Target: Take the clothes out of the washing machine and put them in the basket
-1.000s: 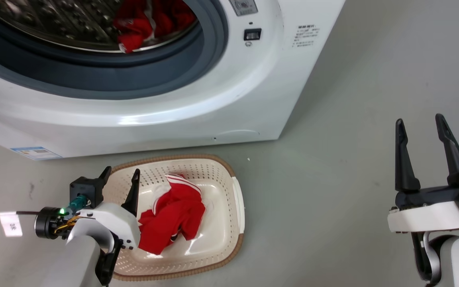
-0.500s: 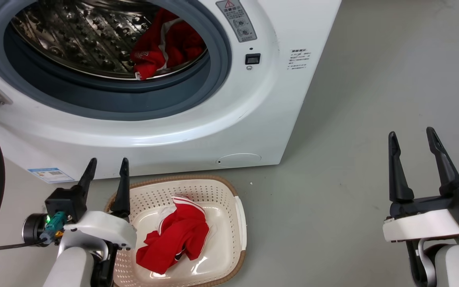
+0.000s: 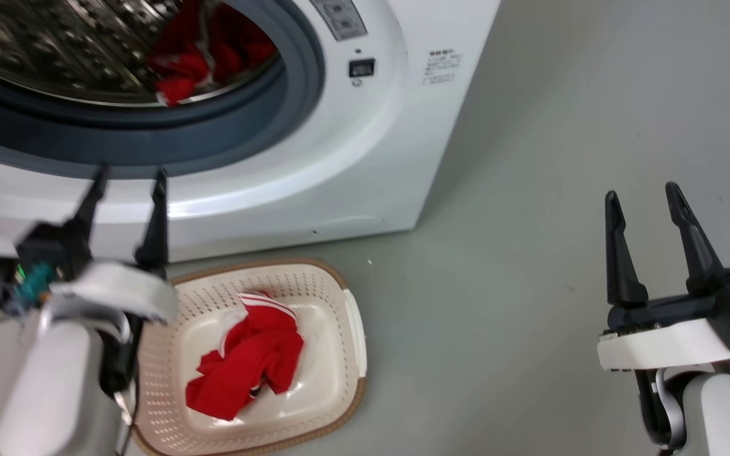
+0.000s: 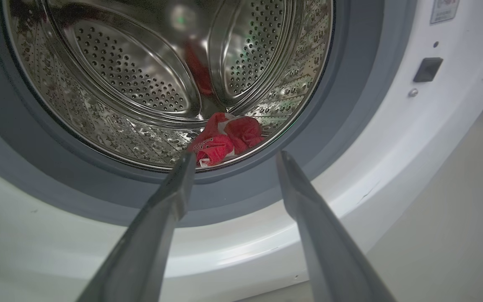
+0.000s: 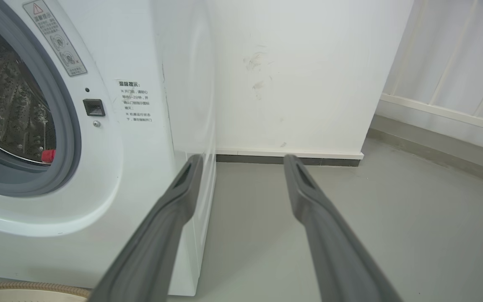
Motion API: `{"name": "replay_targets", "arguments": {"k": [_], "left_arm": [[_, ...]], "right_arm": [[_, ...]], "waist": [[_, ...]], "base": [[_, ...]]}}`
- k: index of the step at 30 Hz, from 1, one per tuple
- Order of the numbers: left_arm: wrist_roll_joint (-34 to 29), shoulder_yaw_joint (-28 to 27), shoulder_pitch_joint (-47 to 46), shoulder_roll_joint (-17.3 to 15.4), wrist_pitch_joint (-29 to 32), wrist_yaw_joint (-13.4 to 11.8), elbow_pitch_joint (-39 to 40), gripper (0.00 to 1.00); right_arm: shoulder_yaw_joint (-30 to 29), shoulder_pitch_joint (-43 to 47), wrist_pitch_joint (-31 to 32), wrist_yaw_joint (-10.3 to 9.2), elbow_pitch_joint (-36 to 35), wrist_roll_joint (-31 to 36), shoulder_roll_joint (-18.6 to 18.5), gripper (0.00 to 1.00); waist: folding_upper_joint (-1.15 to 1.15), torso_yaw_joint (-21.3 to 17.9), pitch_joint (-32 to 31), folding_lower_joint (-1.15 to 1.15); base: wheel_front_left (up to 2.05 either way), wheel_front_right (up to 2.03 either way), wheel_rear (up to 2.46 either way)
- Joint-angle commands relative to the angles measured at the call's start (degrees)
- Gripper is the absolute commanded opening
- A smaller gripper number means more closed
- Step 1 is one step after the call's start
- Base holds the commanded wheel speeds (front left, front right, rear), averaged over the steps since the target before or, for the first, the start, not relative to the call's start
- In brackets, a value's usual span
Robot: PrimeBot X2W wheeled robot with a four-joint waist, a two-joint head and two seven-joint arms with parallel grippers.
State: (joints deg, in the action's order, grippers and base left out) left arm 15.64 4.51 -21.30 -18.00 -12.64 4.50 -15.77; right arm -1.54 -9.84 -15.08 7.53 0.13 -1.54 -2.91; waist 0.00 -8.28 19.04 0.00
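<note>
The white washing machine (image 3: 352, 158) stands open, its steel drum (image 4: 141, 84) showing. Red clothes (image 3: 206, 57) lie at the drum's front lip, also seen as a red bundle (image 4: 224, 140) in the left wrist view. Another red garment with white stripes (image 3: 248, 358) lies in the cream basket (image 3: 339, 380) on the floor before the machine. My left gripper (image 3: 129, 177) is open and empty, raised above the basket's left side, fingers pointing at the grey door ring (image 4: 245, 184). My right gripper (image 3: 644, 193) is open and empty over the bare floor at the right.
Grey floor (image 3: 530, 190) spreads to the right of the machine. A white wall (image 5: 308, 75) with a dark skirting stands behind it, and a pale panelled wall (image 5: 455, 63) runs along the far right. A door latch slot (image 3: 362, 67) sits right of the opening.
My left gripper has risen from the basket's left edge up toward the drum opening, staying open. The head camera has shifted. The right gripper has barely moved.
</note>
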Motion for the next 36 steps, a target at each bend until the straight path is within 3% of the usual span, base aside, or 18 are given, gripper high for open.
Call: {"name": "replay_targets", "arguments": {"k": [1, 8, 15, 28, 36], "left_arm": [[0.4, -0.1, -1.8, -0.7, 0.9, 0.3, -0.1, 1.00], [3.3, -1.3, -14.2, -5.6, 9.4, 1.6, -1.2, 1.00], [2.6, 2.3, -32.0, -15.3, 22.8, 2.8, -5.8, 1.00], [3.8, 9.8, -59.6, -24.1, 45.7, 3.0, -19.5, 1.00], [5.3, 17.7, -66.8, -27.9, 55.7, 2.9, -25.2, 1.00]], "right_arm": [[0.2, -0.8, -0.1, -0.08, -0.2, -0.4, 0.0, 1.00], [1.6, -3.5, -0.1, -0.08, -1.1, -2.2, 0.1, 1.00], [3.2, -5.6, -0.1, -0.08, -2.1, -5.2, 0.1, 1.00], [8.8, -7.1, -0.1, -0.08, -2.9, -10.8, 0.1, 1.00], [10.4, -6.3, -0.1, -0.08, -3.4, -12.4, 0.1, 1.00]], "waist": [[0.00, -1.9, 2.7, 0.00], [0.00, -6.2, 10.6, 0.00], [0.00, -10.1, 18.9, 0.00], [0.00, -17.4, 28.4, 0.00], [0.00, -19.7, 30.3, 0.00]], "base": [[0.00, 0.00, 0.00], [0.00, 0.00, 0.00], [0.00, 0.00, 0.00], [0.00, 0.00, 0.00], [0.00, 0.00, 0.00]]}}
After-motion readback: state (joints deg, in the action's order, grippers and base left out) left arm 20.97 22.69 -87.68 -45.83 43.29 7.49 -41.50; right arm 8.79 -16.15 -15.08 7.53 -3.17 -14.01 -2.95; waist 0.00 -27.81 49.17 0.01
